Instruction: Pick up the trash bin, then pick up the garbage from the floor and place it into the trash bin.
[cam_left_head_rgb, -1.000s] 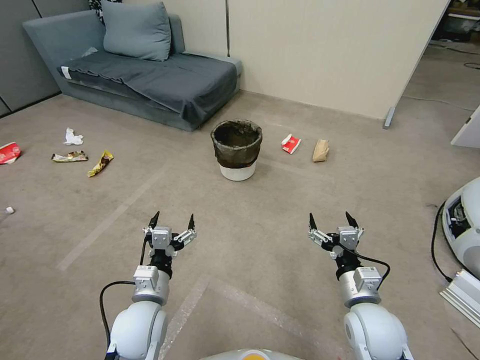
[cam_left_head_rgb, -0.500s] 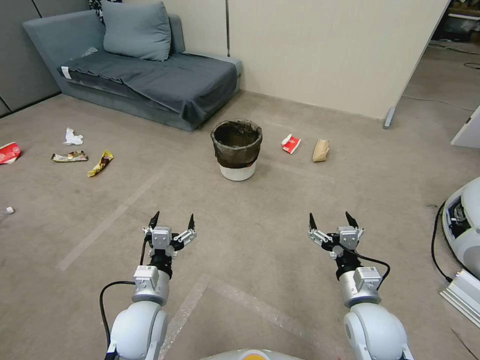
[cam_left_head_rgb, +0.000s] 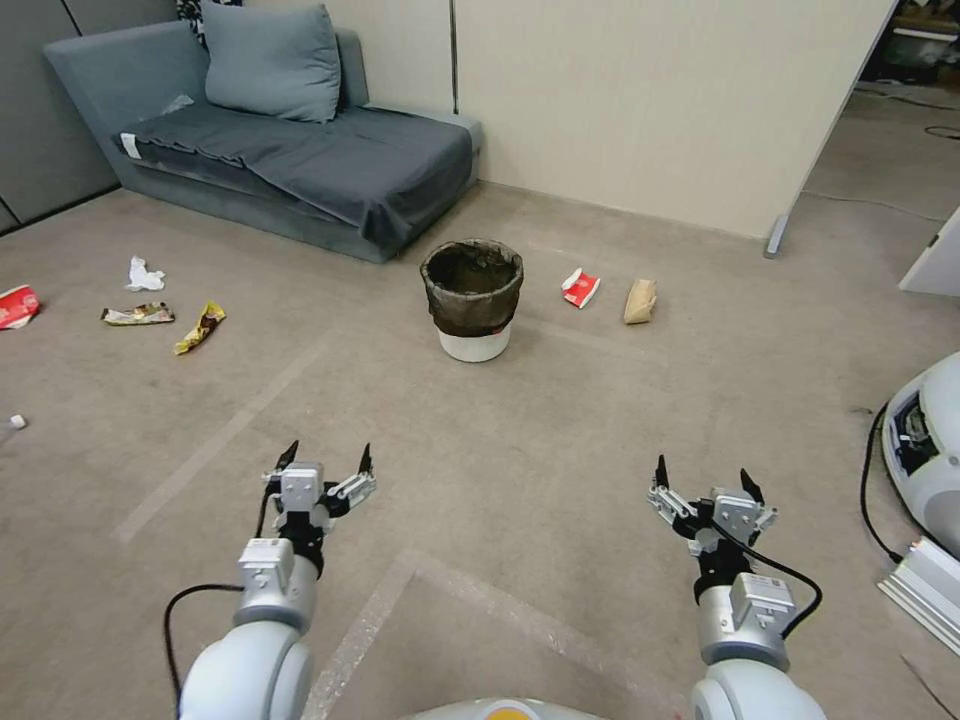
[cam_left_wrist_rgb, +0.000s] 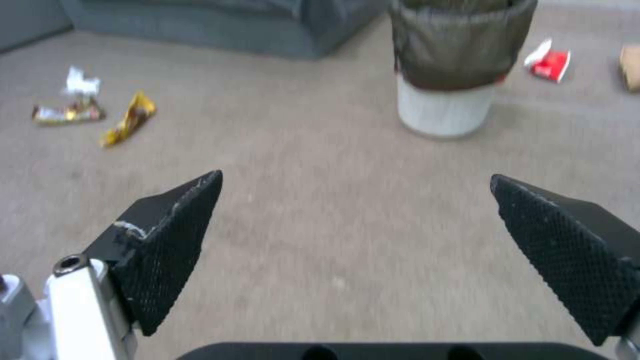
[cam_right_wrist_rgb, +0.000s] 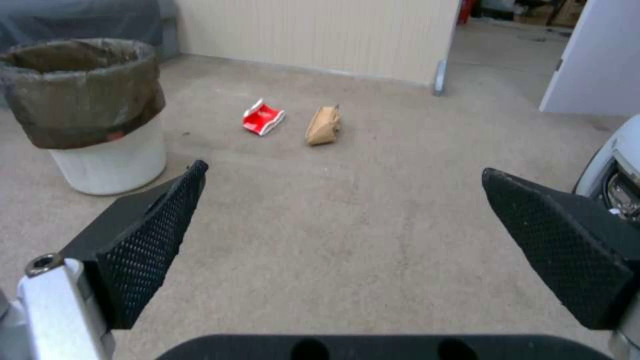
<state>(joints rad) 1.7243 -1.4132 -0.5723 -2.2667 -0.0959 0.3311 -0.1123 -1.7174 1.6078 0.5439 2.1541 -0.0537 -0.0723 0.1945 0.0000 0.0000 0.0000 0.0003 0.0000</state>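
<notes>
On the floor (cam_left_head_rgb: 520, 440) ahead, the bin (cam_left_head_rgb: 472, 298) stands upright near the sofa (cam_left_head_rgb: 300, 160), well apart from both claws. Left claw (cam_left_head_rgb: 325, 462) and right claw (cam_left_head_rgb: 705, 480) hang high over the carpet with their fingers spread wide and nothing between them. Garbage lies in two clusters: a red carton (cam_left_head_rgb: 581, 287) and a tan bag (cam_left_head_rgb: 641, 300) just beside the bin on its right, and farther off to the left a tissue (cam_left_head_rgb: 144, 273), two wrappers (cam_left_head_rgb: 170, 320) and another red carton (cam_left_head_rgb: 17, 306) at the view's edge. The bin is untouched, so the first pick is still to do. I judge the main risk to be the liner: it is folded loosely over the rim, and a claw closing on bag alone could pull it free or tip the light bin. A push against the wall before the fingers close could also knock it over or slide it into the carton and bag alongside. The flat wrappers may prove hard to pinch off the carpet, and a black cable (cam_left_head_rgb: 872, 500) on the right could snag the base if the robot drives that way.
</notes>
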